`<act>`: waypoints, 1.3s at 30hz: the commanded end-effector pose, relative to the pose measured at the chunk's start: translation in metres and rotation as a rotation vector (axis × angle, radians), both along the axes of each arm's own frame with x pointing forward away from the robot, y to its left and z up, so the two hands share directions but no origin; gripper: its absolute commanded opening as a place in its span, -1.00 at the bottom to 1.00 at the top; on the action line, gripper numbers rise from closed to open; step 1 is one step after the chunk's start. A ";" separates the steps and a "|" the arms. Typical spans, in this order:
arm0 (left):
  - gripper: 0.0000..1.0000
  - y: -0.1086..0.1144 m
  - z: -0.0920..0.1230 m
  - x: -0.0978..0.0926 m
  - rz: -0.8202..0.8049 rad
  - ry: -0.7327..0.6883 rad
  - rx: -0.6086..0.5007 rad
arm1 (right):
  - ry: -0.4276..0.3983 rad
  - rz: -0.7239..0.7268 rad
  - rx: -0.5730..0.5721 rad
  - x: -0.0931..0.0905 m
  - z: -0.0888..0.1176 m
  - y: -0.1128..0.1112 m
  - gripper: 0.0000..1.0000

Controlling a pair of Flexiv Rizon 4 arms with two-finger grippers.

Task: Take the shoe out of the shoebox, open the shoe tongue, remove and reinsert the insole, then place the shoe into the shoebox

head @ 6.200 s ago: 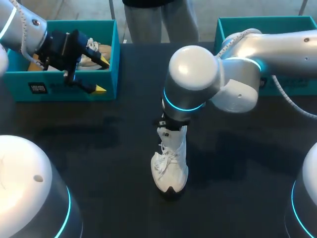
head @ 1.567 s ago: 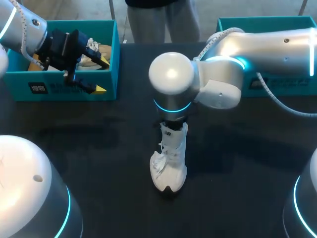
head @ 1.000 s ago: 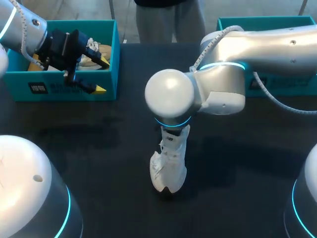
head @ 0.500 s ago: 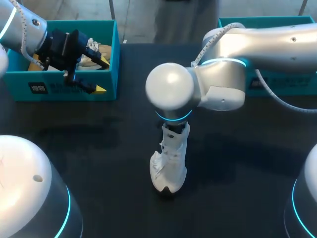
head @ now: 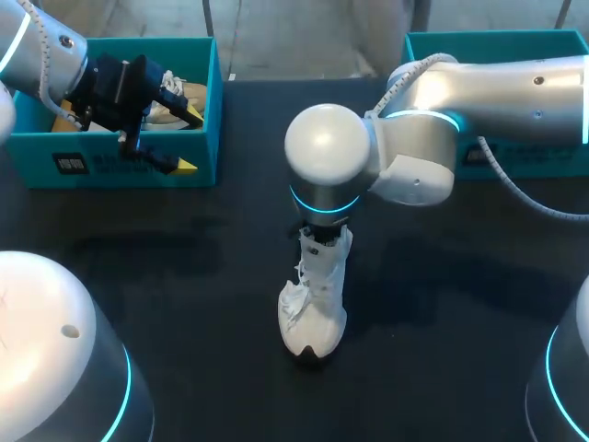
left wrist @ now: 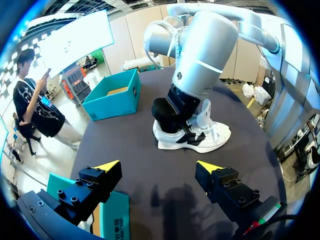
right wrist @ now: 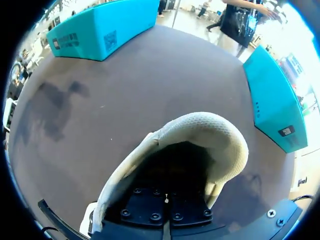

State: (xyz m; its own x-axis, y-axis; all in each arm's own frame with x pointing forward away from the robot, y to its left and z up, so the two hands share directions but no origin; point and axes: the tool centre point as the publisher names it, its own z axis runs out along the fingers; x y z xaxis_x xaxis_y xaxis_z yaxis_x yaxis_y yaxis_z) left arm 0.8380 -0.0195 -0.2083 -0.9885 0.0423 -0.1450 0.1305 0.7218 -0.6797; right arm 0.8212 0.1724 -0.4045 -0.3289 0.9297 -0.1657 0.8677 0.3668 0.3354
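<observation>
Your right gripper [right wrist: 166, 207] has twisted inside the barely shifted shoe [head: 315, 304] — its grip can't be told, insole step seemingly ongoing — left gripper [left wrist: 159, 166] spread, empty

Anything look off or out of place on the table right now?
Nothing stands out. The white shoe stands upright on its sole in the middle of the table, laces loose, with the right claw down inside its opening. Nothing looks spilled or damaged.
</observation>
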 end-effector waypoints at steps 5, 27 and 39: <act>1.00 0.000 0.000 0.000 0.000 0.000 0.003 | 0.045 -0.019 0.018 -0.004 0.015 -0.003 -1.00; 1.00 0.000 0.000 0.000 0.000 0.000 0.003 | 0.272 -0.069 0.104 -0.014 0.052 -0.007 -1.00; 1.00 0.000 0.000 0.000 0.000 0.000 0.003 | 0.297 -0.112 0.079 -0.022 0.054 0.002 -1.00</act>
State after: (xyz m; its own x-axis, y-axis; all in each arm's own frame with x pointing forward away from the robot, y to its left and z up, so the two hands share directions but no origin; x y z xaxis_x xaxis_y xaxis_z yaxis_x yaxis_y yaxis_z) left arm 0.8381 -0.0194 -0.2083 -0.9885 0.0421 -0.1449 0.1304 0.7218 -0.6797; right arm 0.8003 0.1664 -0.3517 -0.2538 0.9671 0.0176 0.9635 0.2511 0.0929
